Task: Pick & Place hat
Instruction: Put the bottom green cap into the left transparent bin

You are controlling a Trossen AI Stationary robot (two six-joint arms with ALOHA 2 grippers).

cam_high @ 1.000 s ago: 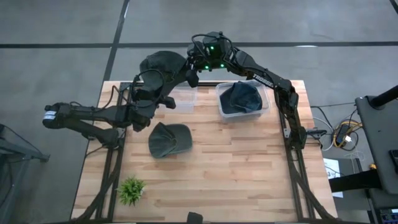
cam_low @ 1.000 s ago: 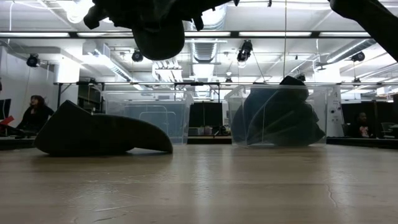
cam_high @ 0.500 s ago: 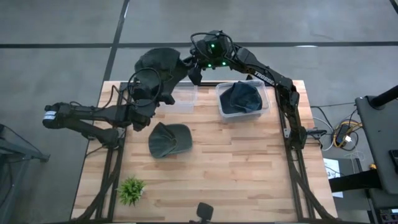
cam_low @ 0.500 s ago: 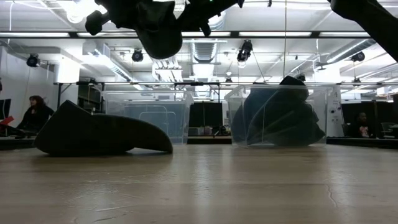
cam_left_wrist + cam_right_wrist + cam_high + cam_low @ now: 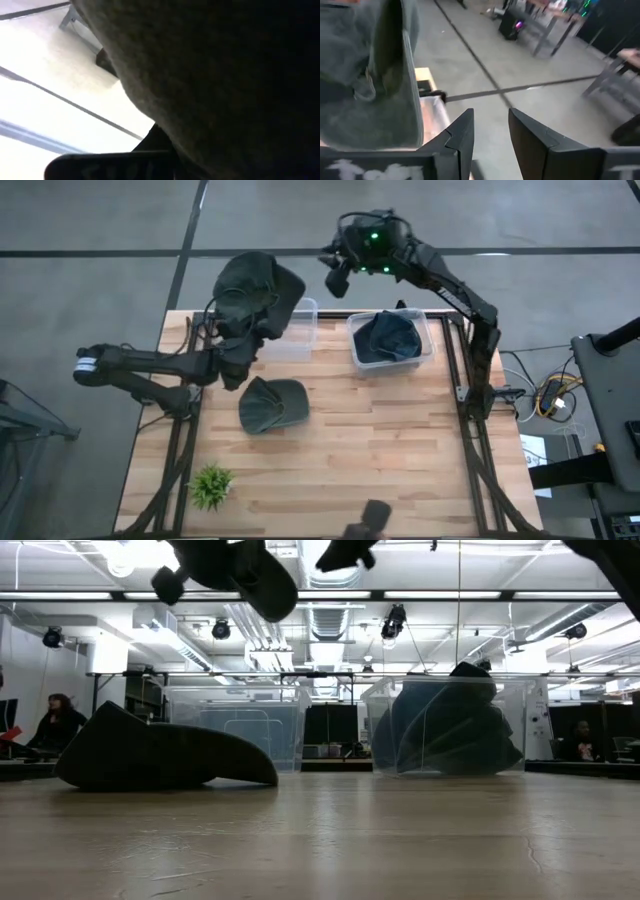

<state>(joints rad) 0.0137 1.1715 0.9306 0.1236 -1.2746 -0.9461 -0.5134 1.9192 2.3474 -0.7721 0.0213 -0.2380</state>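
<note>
A dark green hat [image 5: 258,280] hangs high over the table's far left, above an empty clear bin [image 5: 298,332]; my left gripper [image 5: 250,322] is shut on it. It fills the left wrist view [image 5: 225,75] and shows at the top of the low view [image 5: 240,570]. My right gripper [image 5: 491,132] stands open to the hat's right [image 5: 336,275], holding nothing. A second green hat [image 5: 272,402] lies brim-down on the table. A dark blue hat [image 5: 388,338] sits in the right clear bin [image 5: 428,345]. My left gripper holds the green hat by its near underside [image 5: 254,308]; the hat itself hides the place of contact. The fingers come about level from the table's near-left side. The hat is lifted clear, bulging above and beyond the gripper.
A small green plant [image 5: 210,485] stands at the near left corner. A small dark object [image 5: 374,514] sits at the near edge. Bare wood lies across the table's middle and right [image 5: 400,450]. People sit in the room behind the table [image 5: 55,720].
My right gripper has opened, let go of the green hat and drawn away up and toward the table's right. My left gripper has rolled, turning the hat, which stays lifted over the far left bin.
</note>
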